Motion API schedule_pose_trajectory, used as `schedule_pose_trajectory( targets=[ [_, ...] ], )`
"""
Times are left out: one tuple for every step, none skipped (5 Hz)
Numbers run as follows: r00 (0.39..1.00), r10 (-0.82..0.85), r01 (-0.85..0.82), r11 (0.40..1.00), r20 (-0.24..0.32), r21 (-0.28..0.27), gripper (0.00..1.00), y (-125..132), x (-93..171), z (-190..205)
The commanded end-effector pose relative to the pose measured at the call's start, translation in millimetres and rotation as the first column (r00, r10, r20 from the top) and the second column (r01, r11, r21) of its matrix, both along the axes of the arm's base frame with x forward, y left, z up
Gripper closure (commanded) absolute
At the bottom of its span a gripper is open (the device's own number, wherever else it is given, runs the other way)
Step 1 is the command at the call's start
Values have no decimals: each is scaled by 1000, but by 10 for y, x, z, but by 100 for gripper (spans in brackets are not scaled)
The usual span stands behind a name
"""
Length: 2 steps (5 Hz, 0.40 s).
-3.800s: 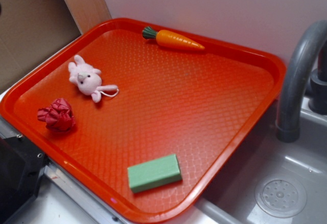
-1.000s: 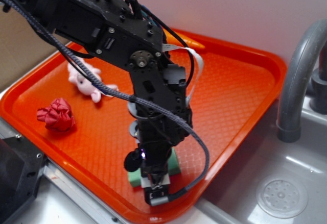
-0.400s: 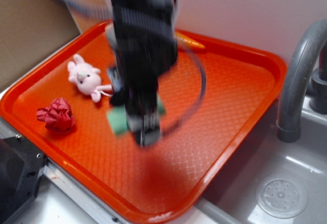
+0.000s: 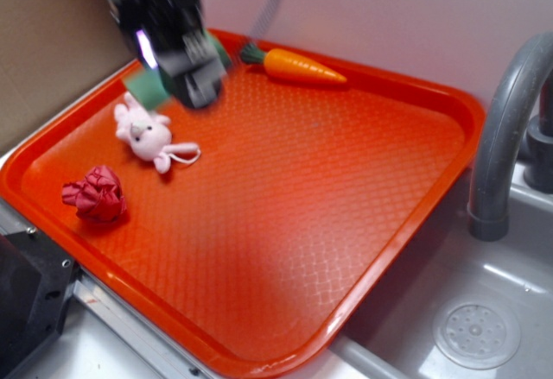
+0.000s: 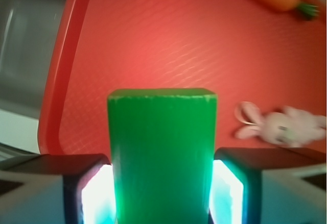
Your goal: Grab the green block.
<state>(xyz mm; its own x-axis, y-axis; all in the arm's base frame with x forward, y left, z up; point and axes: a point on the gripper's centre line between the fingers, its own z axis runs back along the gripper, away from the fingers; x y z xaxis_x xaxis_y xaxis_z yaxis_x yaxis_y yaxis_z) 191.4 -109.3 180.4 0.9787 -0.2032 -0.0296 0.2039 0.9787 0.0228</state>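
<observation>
At the left edge of the textured orange plastic tray point(image 4: 363, 189) lies a crumpled red fabric flower point(image 4: 95, 194), with a pink plush bunny point(image 4: 145, 133) just beyond it. Above the bunny, near the tray's far-left corner, the black end effector point(image 4: 177, 64) is clamped on the matte mint-green rectangular block point(image 5: 162, 157), held clear of the tray. An orange toy carrot with a green top point(image 4: 294, 66) lies along the far edge.

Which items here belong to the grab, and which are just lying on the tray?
In the job:
green block, clamped between the fingers, lifted off the tray
gripper

Lying about:
toy carrot
pink bunny
red crumpled item
orange tray
</observation>
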Motion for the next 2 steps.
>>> schedule_pose_trajectory(
  targets=[
    [978, 169, -165, 985, 120, -38, 100, 339, -66, 542],
    [983, 78, -87, 995, 168, 49, 100, 323, -26, 582]
  ],
)
